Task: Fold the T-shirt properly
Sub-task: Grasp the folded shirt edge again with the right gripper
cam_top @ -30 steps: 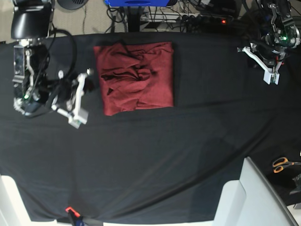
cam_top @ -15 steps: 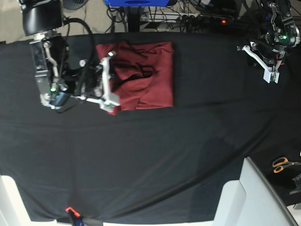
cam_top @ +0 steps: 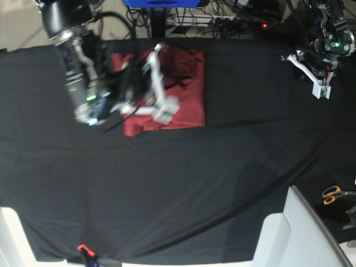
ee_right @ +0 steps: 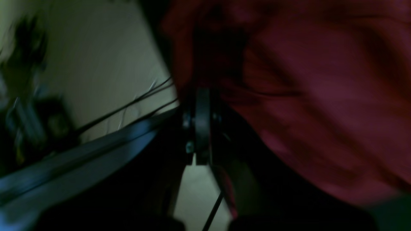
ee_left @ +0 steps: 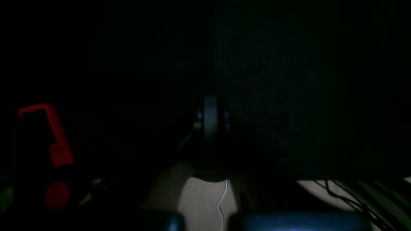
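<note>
Red soft cloth is seen near the back edge of the desk (cam_top: 222, 183), where the T-shirt (cam_top: 186, 92) has been laid down in a thick square shape with several layers on top of each other. Its top is bumpy and wrinkled in the middle, so it can be judged that the fold is nearly done but the cloth needs to be pressed flat. The right hand (cam_top: 161, 89) is placed low over the left half of the shirt, with its white fingers (cam_top: 167, 108) shut together; no cloth can be seen pinched between them. It is likely held shut like this so the fabric can be pushed and smoothed, not lifted. In the right wrist view the red knit fills most of the picture, blurry and close, so the hand is very near the cloth, but whether it is touched cannot be told. The left hand (cam_top: 314, 75) is kept far away at the other corner of the desk, shut on nothing, likely parked there so the way is not blocked. A black cloth (cam_top: 167, 194), flat and dull, is spread over the whole desk. Orange scissors (cam_top: 334, 193) are left at the right edge, well apart from the shirt
</note>
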Robot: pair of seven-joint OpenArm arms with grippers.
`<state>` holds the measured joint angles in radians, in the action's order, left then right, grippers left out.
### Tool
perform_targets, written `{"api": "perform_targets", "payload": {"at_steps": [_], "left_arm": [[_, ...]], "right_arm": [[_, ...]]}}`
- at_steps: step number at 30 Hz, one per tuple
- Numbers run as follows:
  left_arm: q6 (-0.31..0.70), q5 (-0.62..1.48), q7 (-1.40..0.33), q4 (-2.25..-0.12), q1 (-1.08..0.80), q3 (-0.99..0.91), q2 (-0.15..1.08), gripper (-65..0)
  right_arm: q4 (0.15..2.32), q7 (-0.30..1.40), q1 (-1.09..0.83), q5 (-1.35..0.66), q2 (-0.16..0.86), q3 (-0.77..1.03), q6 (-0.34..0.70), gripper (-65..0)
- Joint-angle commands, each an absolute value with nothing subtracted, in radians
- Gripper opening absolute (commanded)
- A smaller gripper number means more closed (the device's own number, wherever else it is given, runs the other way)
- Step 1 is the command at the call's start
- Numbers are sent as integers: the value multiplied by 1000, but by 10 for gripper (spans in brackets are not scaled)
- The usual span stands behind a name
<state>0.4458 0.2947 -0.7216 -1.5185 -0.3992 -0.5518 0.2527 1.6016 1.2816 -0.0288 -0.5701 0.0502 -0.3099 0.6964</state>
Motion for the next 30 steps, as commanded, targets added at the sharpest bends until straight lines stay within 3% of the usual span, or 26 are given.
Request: {"api": "perform_targets", "payload": {"at_steps": [1, 7, 17, 30], "left_arm": [[446, 302, -710, -1534, -400, -559, 280, -650], [446, 302, -710, -1534, -400, -559, 288, -650], [446, 302, -710, -1541, -400, -555, 283, -650], [446, 302, -710, -1540, -403, -555, 282, -650]], "right_arm": [[1636, 1288, -12, -578, 73, -257, 698, -644], [1612, 1296, 8, -575, 139, -21, 698, -644], [1425, 1219, 73, -575, 165, -18, 698, -644], [1326, 1221, 143, -576, 76, -18, 698, -644]]}}
